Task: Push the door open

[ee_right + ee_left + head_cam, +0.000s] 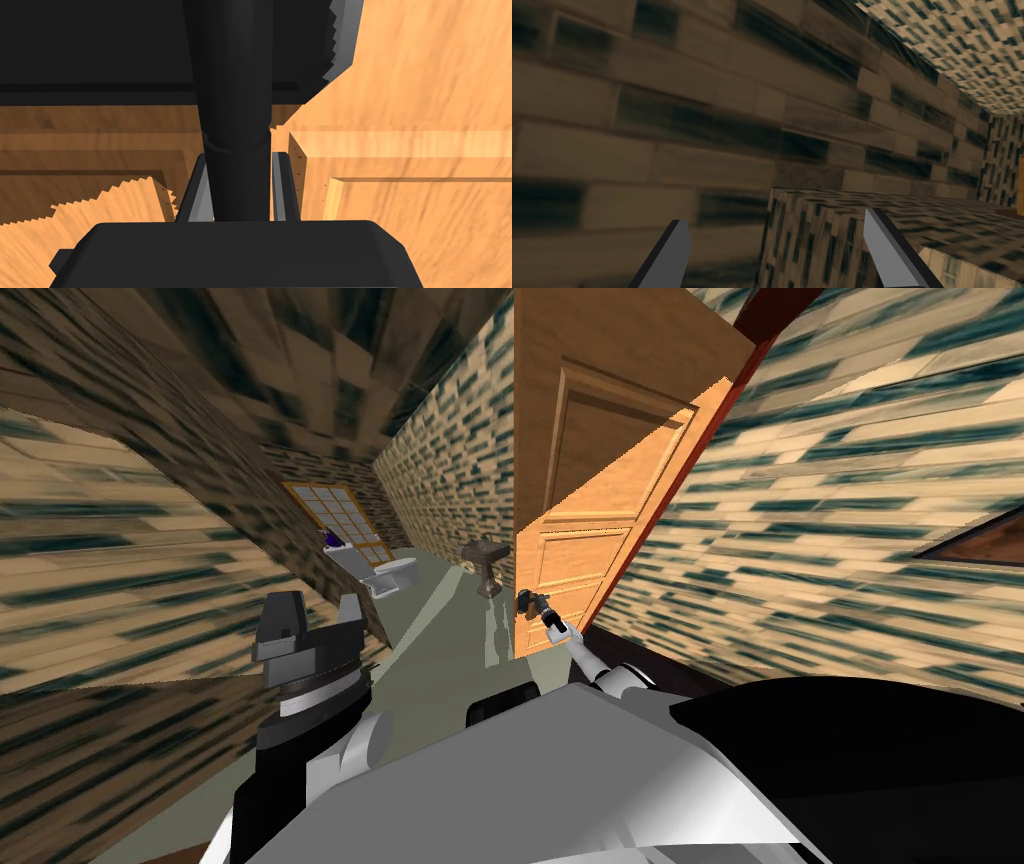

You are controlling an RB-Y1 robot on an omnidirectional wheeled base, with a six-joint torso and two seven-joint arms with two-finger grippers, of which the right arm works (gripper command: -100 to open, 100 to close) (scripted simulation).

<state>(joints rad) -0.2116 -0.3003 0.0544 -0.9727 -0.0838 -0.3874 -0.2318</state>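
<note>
Clamping dark handle (235, 100) on orange door (600, 488), right fingers (282, 185); brick-walled hall (450, 628).

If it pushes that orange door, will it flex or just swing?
Probably swings stiffly: the panelled door looks solid and stands ajar. Likely heavy, given its height. The smooth dark handle might slip, though the right claw clamps both its sides.

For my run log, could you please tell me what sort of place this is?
Probably a bathroom doorway in a house: a white toilet and a dark pedestal sink stand beyond the partly open wooden door, with a paned window on the far wall.
</note>
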